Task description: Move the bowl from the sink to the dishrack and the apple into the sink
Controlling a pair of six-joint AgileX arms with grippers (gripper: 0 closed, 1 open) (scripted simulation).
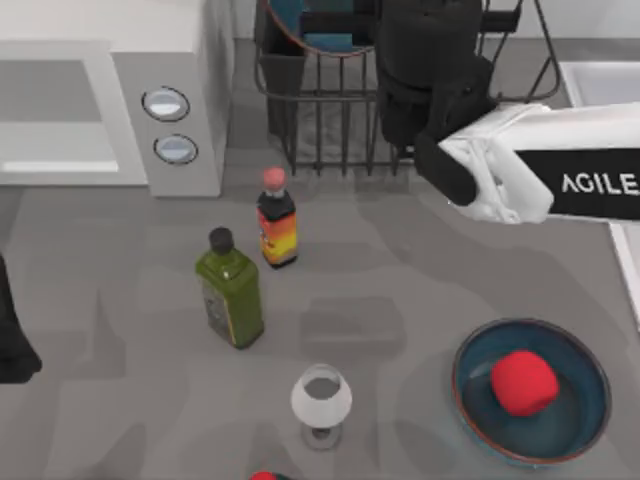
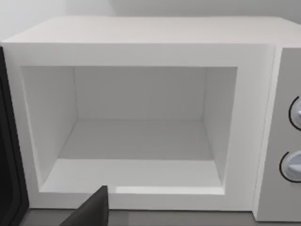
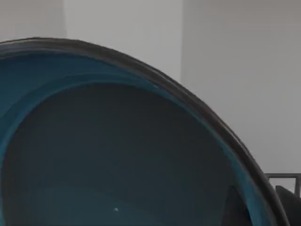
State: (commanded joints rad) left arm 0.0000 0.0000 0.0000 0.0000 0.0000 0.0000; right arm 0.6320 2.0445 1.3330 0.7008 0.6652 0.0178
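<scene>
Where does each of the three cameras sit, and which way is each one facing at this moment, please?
Top view: above the table, looking down on the bottles, the apple in a second bowl, and the right arm reaching to the dishrack; the left arm sits at the left edge.
Left wrist view: on the left arm, facing the open microwave; a dark bit of its own gripper shows.
Right wrist view: on the right arm, close against the bowl.
Shared: top and right wrist views both show that bowl at the dishrack; top and left wrist share the microwave.

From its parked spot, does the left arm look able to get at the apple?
Probably not easily: the left arm sits at the table's left edge, the apple lies far right in a bowl, with bottles and a glass between.
</scene>
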